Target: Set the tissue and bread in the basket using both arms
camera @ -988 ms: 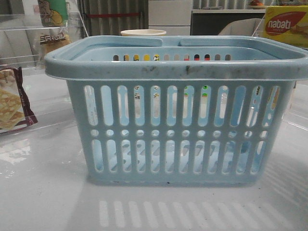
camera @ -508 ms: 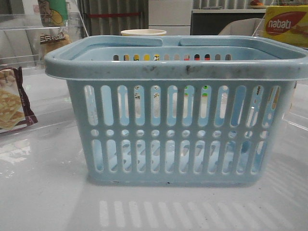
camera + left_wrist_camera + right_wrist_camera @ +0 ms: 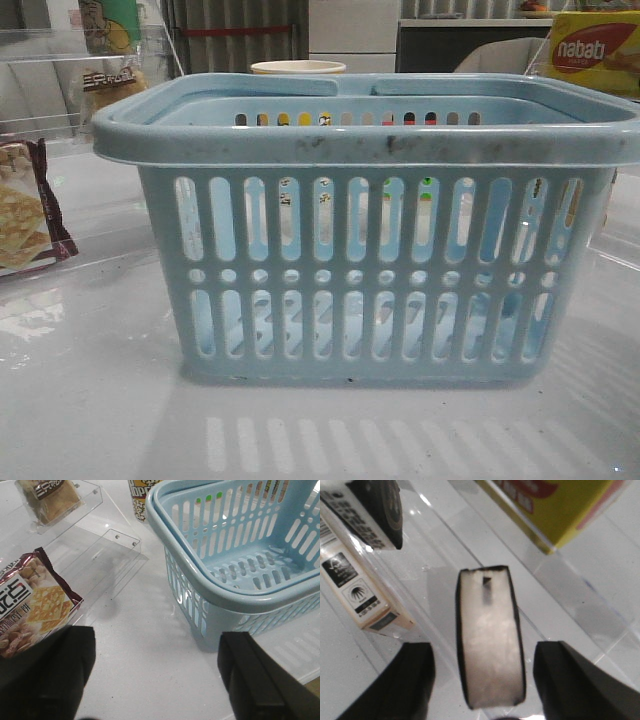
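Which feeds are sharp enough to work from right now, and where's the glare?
Front view: basket sharp, table glossy, mirroring the slots; no arms visible. Left wrist view: clear; both fingers of the left hand are dark and soft-edged, set wide apart. Right wrist view: soft throughout; the pale, dark-edged tissue between the right hand fingers is washed out, with bright glints on the clear stand.

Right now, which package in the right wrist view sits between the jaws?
The tissue, the black-edged pack with a pale face; one end lies between the open jaws. The yellow box and cream box lie outside them.
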### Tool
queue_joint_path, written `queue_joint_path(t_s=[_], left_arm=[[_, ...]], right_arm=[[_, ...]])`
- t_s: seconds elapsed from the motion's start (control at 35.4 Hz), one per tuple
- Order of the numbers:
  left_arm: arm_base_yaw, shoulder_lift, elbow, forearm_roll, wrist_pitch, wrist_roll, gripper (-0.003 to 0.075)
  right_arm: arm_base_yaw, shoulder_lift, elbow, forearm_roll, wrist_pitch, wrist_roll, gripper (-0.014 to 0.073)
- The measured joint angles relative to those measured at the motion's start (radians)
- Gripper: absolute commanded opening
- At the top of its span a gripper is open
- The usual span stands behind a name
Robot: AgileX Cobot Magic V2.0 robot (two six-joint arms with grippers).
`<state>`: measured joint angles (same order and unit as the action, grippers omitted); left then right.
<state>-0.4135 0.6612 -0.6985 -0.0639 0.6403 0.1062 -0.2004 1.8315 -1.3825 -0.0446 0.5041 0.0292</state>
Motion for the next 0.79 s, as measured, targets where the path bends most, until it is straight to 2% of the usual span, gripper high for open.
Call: queue_joint_path(t_s=[0.08,0.23,0.37,0.48,0.68,0.73,0.79], left_arm=[[0.0,0.0,0.0,0.0,0.0,0.0,0.0559],[0.0,0.0,0.0,0.0,0.0,0.0,0.0559],[0.0,0.0,0.0,0.0,-0.002,0.001,0.0559],[0.0,0.0,0.0,0.0,-0.002,0.001,0.0559],[0.0,0.0,0.0,0.0,-0.002,0.002,0.0559],[0.0,0.0,0.0,0.0,-0.002,0.002,0.0559],[0.0,0.0,0.0,0.0,-0.002,0.002,0.0559]], right_arm=[[0.0,0.008,-0.002,0.0,0.0,0.0,0.0192],[0.009,-0.044,-0.004,0.004,0.011,0.0,0.0189],[0.086,-0.194,-0.006,0.006,0.061,0.0,0.0189],[0.214,-0.314,-0.006,0.008,0.121,0.0,0.0189],[0.553,-0.397,0.001,0.028,0.18,0.0,0.0193],[0.622,-0.393,0.02,0.045,0.185,0.0,0.0246],[0.684,-0.374,0.044,0.052,0.19,0.0,0.0372]])
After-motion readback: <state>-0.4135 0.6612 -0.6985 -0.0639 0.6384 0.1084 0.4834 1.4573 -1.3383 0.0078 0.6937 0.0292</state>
